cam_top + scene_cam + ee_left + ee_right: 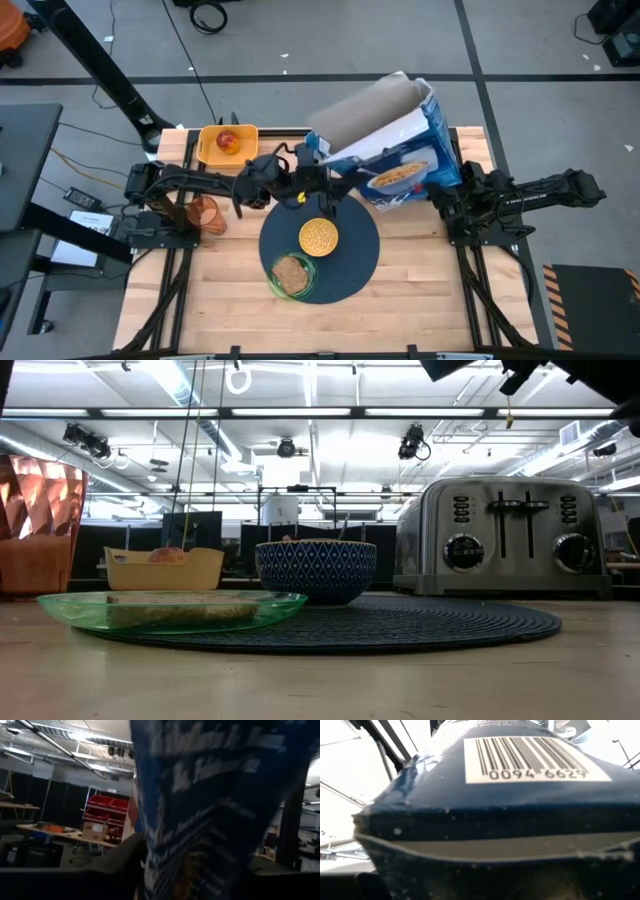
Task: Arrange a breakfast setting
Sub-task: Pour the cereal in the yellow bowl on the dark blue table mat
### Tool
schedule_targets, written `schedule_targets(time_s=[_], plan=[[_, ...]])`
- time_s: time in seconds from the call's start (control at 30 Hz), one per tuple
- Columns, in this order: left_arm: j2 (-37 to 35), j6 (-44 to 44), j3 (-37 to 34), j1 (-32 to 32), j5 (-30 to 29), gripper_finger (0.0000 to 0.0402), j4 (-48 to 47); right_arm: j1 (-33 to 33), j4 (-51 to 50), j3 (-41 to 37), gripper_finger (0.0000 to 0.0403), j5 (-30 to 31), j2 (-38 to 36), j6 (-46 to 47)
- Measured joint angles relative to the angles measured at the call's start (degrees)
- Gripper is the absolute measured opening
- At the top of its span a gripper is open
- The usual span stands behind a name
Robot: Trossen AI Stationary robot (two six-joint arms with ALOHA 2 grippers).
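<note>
Here the cereal box (400, 150), held aloft by the right claw (445, 195) at centre frame, hangs above the filled bowl (319, 237) while the left claw (310, 180), jaw width unclear, meets its open end, so setting it aside seems next.

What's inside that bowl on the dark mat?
From above, the bowl on the mat is filled with yellowish cereal. From table height only its blue patterned outside shows; the contents are hidden behind the rim.

Counter (420, 290): pale wood planks.
Mat (355, 262): round, dark blue-grey, just below left gripper (300, 187).
Tray (212, 132): orange-yellow, behind that gripper.
Tumbler (205, 213): orange, to its outer side.
Toaster (515, 538): silver, behind mat.
</note>
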Motion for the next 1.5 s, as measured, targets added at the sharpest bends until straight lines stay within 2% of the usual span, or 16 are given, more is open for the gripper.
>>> schedule_targets(time_s=[0.2,0.27,0.47,0.6,0.93,1.23,1.37,1.5], plan=[[0.0,-1.1,0.0,0.5,0.1,0.0047,0.1,0.0,-0.3,0.0,0.0298,0.6,0.0,1.0],[0.0,-1.1,0.0,0.5,0.1,0.0016,0.1,0.0,-0.7,0.0,0.0299,0.6,-0.1,1.1],[-0.2,-0.9,0.0,1.0,0.6,0.0009,-0.2,0.0,-2.1,0.0,0.0318,1.5,-0.1,2.0],[-3.0,-0.8,-0.1,2.2,2.9,0.0005,-6.6,0.8,-5.4,0.1,0.0343,1.8,-0.5,4.1],[-12.1,2.9,-0.1,4.7,9.5,0.0005,-22.3,3.1,-31.4,9.0,0.0358,1.7,-4.6,2.3],[-19.4,4.7,-0.1,8.7,15.0,0.0004,-35.3,4.8,-61.1,19.8,0.0359,2.1,-8.2,3.9],[-19.5,4.8,0.0,11.1,19.5,0.0004,-37.5,5.4,-68.3,23.8,0.0359,4.9,-8.1,3.8],[-18.5,6.1,0.0,12.4,21.8,0.0004,-37.8,5.4,-69.4,24.7,0.0359,8.8,-8.1,3.8]])
